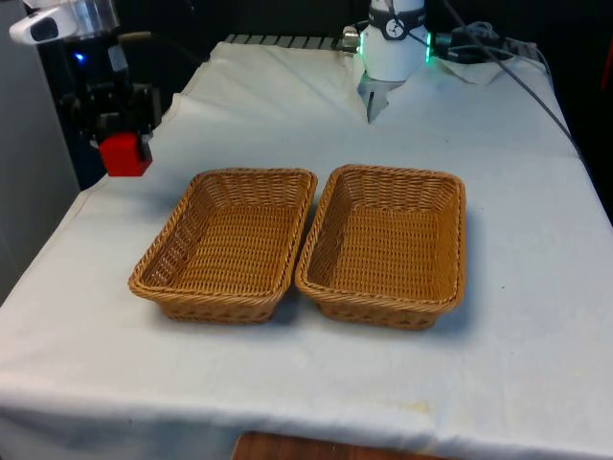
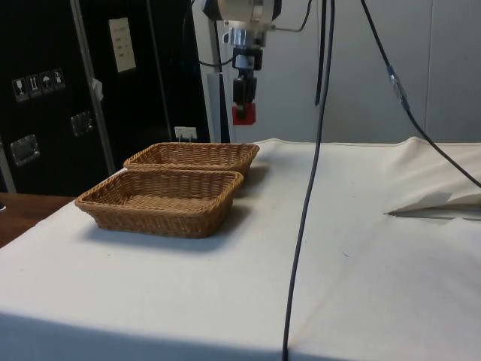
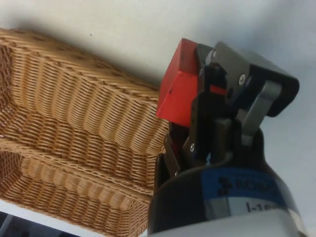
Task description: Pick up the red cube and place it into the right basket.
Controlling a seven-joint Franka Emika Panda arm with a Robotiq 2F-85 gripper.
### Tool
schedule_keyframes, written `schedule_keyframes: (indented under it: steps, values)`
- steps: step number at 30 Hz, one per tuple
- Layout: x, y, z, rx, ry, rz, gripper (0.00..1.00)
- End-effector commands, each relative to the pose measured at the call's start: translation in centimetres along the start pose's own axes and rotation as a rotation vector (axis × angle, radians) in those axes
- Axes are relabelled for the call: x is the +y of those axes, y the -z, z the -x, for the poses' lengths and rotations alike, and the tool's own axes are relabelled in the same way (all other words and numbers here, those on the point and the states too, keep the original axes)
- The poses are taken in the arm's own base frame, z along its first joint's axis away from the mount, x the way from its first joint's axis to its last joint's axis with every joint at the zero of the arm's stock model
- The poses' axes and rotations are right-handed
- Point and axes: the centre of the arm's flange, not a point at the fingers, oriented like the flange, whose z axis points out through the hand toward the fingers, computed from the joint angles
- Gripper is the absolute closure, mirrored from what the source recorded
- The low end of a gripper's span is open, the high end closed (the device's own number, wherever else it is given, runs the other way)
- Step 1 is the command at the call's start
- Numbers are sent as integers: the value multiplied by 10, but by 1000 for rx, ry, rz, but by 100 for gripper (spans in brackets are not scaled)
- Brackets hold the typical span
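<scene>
Even, bright overhead light; soft short shadows under both baskets [image 1: 306, 240] on the counter [image 1: 536, 316]. Wrist view foreground blurred.

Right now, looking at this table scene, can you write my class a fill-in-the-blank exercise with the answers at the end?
1. The gripper holds a cube coloured ____.
2. The number of wicker baskets on the table is ____.
3. The cube hangs in the air, not yet over either basket, nearer the basket on the front view's ____.
4. Both that basket and the other basket are ____ inside.

Missing words: red; two; left; empty
</scene>
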Motion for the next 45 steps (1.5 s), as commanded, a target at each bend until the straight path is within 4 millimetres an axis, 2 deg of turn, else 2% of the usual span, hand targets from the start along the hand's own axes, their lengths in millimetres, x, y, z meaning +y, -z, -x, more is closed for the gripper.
schedule_keyframes:
  steps: [1,5,14,15,18,24,26,33,34,39,41,42,45]
  values:
    - [-1,6,-1,-9,-5,8,97]
    - [-2,8,-3,1,-5,14,97]
    - [-13,32,-15,-7,-28,64,97]
    - [-10,26,-13,0,-23,54,97]
    - [-19,38,-19,-6,-30,73,97]
    - [-39,48,-31,0,-25,79,97]
    - [-39,47,-33,4,-23,71,97]
    - [-63,49,-46,-1,-19,82,97]
    - [-58,48,-45,2,-18,73,97]
    - [-77,47,-55,-5,-20,87,97]
    - [-83,45,-59,-6,-19,86,97]
    - [-79,45,-57,-6,-17,76,97]
    - [-90,44,-62,-6,-22,83,97]
